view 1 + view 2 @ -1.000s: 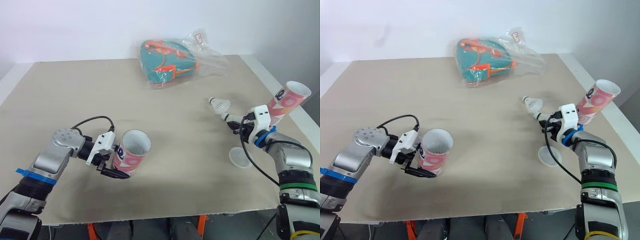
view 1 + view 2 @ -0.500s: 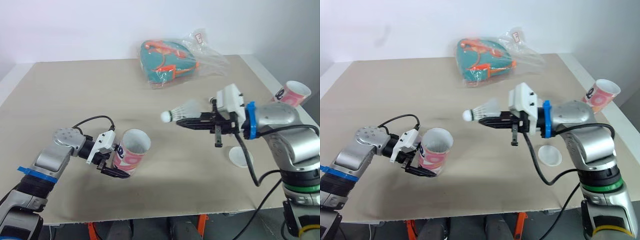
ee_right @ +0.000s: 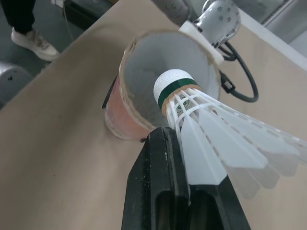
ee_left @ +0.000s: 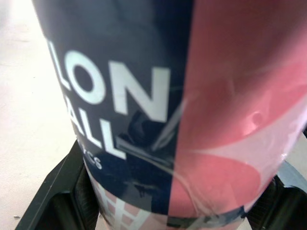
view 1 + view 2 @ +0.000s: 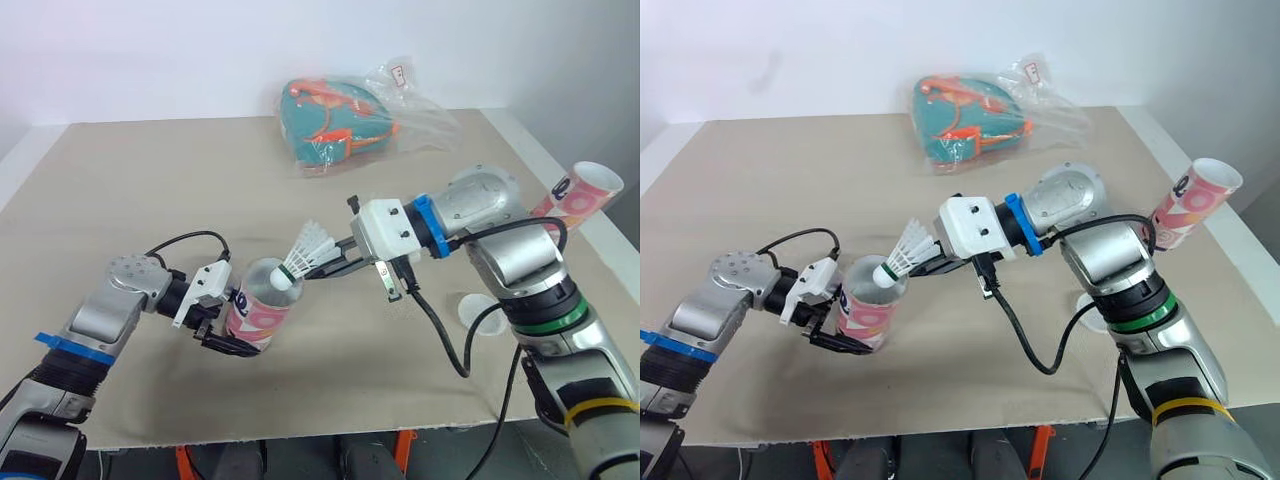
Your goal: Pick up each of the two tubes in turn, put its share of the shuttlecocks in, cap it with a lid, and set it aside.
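My left gripper (image 5: 240,325) is shut on a pink, white and navy tube (image 5: 258,312), held tilted just above the table with its open mouth (image 3: 168,72) facing up and to the right. A white shuttlecock (image 5: 305,255) is pinched by its feathers in my right gripper (image 5: 318,270), which is shut on it. Its green-banded cork (image 3: 173,86) sits at the rim of the tube's mouth. A second pink tube (image 5: 585,190) stands tilted at the table's far right edge. In the left wrist view the tube's printed wall (image 4: 158,105) sits between the two black fingers (image 4: 57,191).
A white lid (image 5: 482,315) lies on the beige table (image 5: 150,180) below my right forearm. A teal and orange bag in clear plastic (image 5: 345,120) lies at the back centre. The cable of my left gripper (image 5: 185,240) loops above its wrist.
My right arm has swung from the right side across to the left with the shuttlecock, turning it cork-first to the mouth of the held tube. The left arm and its tube stay put.
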